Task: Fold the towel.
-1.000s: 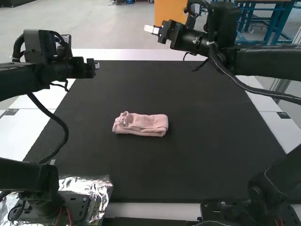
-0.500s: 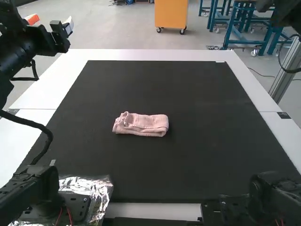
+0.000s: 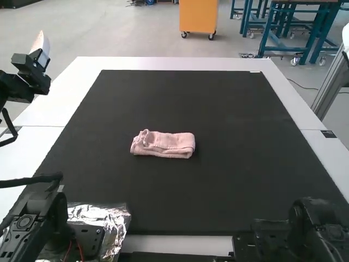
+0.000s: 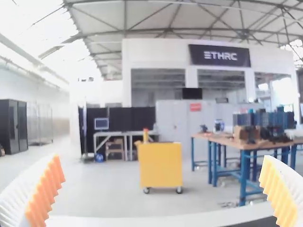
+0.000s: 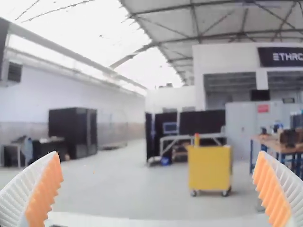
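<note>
Right down in front, crinkled silver foil [image 3: 101, 215] catches the light beside my left arm's base [image 3: 87, 237], all hard black plates and bolts, with my right arm's dark base [image 3: 308, 232] across from it. Next comes the mat [image 3: 218, 191], flat, matt black, straight-edged, laid on the smooth white table [image 3: 315, 143].

And there's the towel [image 3: 166, 146]! Pink, soft and thick, it lies crosswise on the mat, slightly left of the middle, folded into a narrow, rounded block. A small curl rises at its left end, a crease runs along it, and the right end is blunt and smooth.

How many layers are tucked in there? I can't tell; the underside is hidden. My left arm runs out past the view's left edge, so its middle is cut off, and only a pale sliver of my right pincer [image 3: 346, 35] pokes in at the far right.

Up at the far left, beyond the table's side, hangs my left pincer [image 3: 41, 42]. Both wrist views have it plainly: each pincer is wide open, white ribbed fingers well apart, orange toothed pads facing each other, both well clear of the towel.
</note>
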{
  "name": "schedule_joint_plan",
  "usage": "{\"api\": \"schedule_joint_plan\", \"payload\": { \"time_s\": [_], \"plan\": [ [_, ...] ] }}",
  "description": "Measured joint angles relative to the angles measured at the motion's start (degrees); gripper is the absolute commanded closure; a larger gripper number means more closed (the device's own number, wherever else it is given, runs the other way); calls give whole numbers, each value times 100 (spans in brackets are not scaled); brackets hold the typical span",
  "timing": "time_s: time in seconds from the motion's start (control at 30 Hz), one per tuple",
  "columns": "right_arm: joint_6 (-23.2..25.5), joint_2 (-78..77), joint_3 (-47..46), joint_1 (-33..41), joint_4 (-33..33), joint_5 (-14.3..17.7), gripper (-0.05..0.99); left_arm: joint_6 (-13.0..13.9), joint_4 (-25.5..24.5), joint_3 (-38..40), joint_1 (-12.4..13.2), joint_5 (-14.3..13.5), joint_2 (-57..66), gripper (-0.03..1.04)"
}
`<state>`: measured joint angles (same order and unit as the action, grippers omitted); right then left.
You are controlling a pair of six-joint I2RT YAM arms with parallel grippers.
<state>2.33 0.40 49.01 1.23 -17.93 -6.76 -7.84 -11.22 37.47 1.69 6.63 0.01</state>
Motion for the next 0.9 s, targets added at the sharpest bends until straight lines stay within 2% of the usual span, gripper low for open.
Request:
{"api": "schedule_joint_plan", "payload": {
  "time_s": [0.07,0.13,0.23,0.33,0.47,0.6,0.63,0.67,0.77,0.9],
  "plan": [
    [-142,2,-197,-2,76,321,1,2,-181,2,33,-24,13,4],
    [-267,2,-472,-2,356,544,1,63,39,-85,50,-44,13,4],
    [-385,2,-1082,-2,1204,758,1,334,940,-446,50,-74,7,4],
    [-426,2,-1998,-2,2435,841,1,612,1801,-1115,55,-131,7,4],
    [-1005,7,-3436,-2,3998,763,1,944,3156,-2304,55,-142,9,4],
    [-1626,4,-4662,-2,5534,743,1,1224,3777,-3254,55,-31,9,4],
    [-1759,2,-4824,-2,5486,739,1,1274,3851,-3469,55,-2,9,4],
    [-1871,2,-4872,-2,5117,732,1,1305,3816,-3630,55,24,9,4],
    [-2083,15,-4868,-2,4280,721,1,1272,3053,-3718,55,116,35,4],
    [-1952,15,-4868,-2,3373,721,1,933,2179,-3716,55,313,33,4]
  ]
}}
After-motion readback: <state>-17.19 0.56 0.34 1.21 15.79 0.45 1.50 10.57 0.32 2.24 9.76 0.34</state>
